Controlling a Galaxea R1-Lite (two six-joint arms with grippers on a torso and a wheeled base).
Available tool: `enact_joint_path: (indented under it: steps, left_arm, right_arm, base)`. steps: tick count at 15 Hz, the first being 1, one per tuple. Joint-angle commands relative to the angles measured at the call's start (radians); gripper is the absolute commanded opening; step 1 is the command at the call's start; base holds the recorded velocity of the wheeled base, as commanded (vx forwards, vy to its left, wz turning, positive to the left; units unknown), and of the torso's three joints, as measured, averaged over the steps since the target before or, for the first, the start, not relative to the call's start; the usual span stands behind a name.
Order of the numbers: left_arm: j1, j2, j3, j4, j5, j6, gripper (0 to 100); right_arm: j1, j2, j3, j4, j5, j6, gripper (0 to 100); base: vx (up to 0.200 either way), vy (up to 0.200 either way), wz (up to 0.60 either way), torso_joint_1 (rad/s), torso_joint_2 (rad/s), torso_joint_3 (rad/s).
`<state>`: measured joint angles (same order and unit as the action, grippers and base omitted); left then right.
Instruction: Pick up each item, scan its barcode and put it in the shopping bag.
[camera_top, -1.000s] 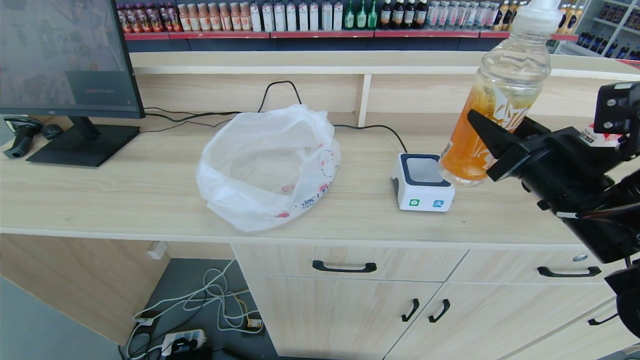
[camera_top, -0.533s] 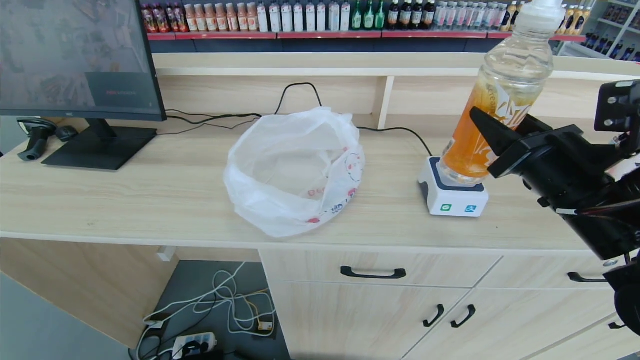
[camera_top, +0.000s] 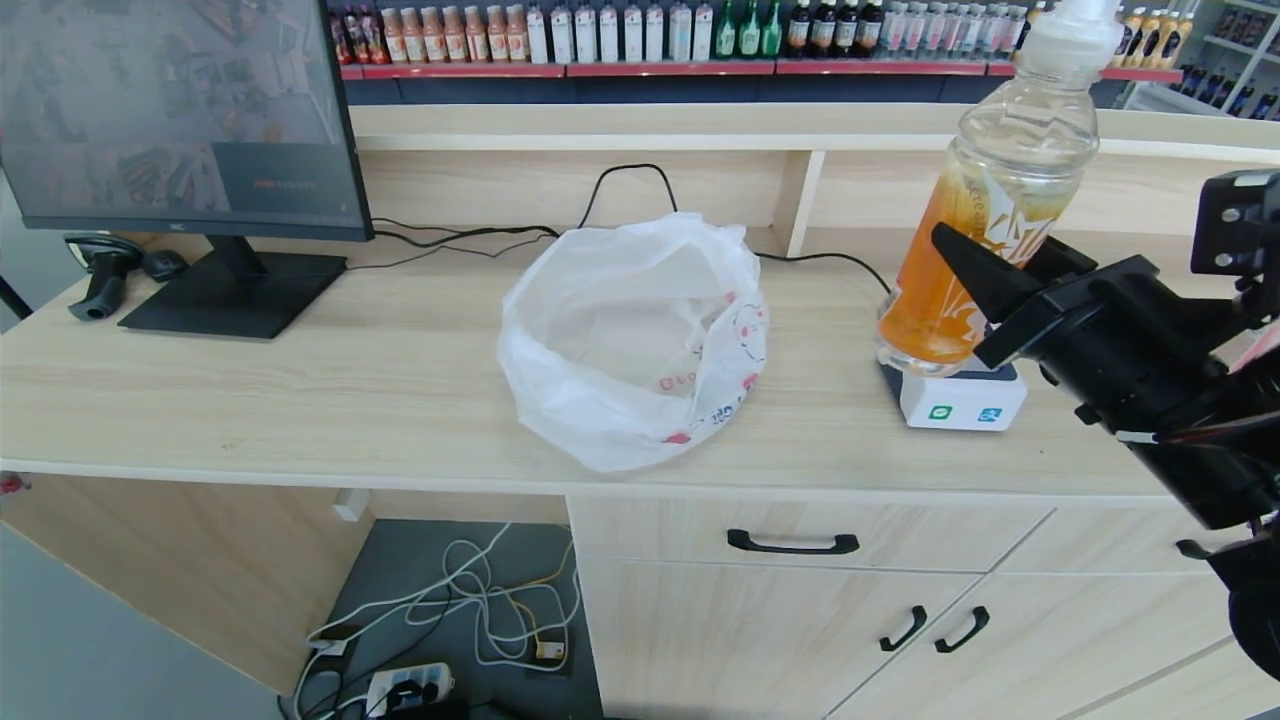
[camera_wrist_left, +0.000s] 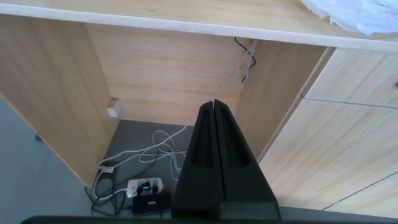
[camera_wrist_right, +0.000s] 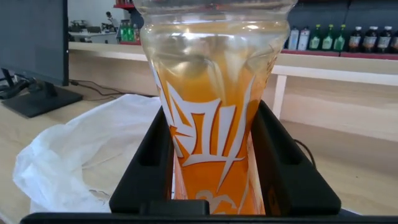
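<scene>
One long wooden counter (camera_top: 300, 400) runs across the head view, with drawers and cupboard doors under its right part and an open recess under its left. A dark monitor (camera_top: 170, 110) stands at the counter's far left. Near the middle sits the white plastic shopping bag (camera_top: 640, 340), its mouth open and slumped, red print on its side. At the right, the right gripper (camera_top: 1000, 270) is clamped on the lower half of a clear bottle (camera_top: 990, 200) of orange drink with a white cap, one black finger (camera_wrist_right: 149, 155) on each side of the label. The bottle leans slightly and its base is over the top of the small white barcode scanner (camera_top: 960, 400), just right of the bag — whether they touch cannot be told. The left gripper (camera_wrist_left: 214, 118) hangs low in front of the recess, fingers pressed together on nothing. A black handheld scanner (camera_top: 100, 285) lies beside the monitor's base.
</scene>
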<state>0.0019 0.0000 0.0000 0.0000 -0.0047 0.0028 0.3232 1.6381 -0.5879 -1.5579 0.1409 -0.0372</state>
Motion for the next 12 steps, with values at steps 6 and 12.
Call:
enact_joint_path:
  steps: [6, 12]
  left_arm:
    - [0.000, 0.000, 0.000, -0.003, 0.000, 0.000, 0]
    - [0.000, 0.000, 0.000, -0.006, 0.002, 0.002, 0]
  right_arm:
    - [-0.001, -0.001, 0.020, -0.007, -0.001, 0.000, 0]
    - [0.017, 0.032, -0.021, 0.001, -0.001, -0.003, 0]
  base:
    - [0.000, 0.000, 0.60, 0.002, 0.00, 0.002]
    - [0.000, 0.000, 0.30, 0.000, 0.00, 0.000]
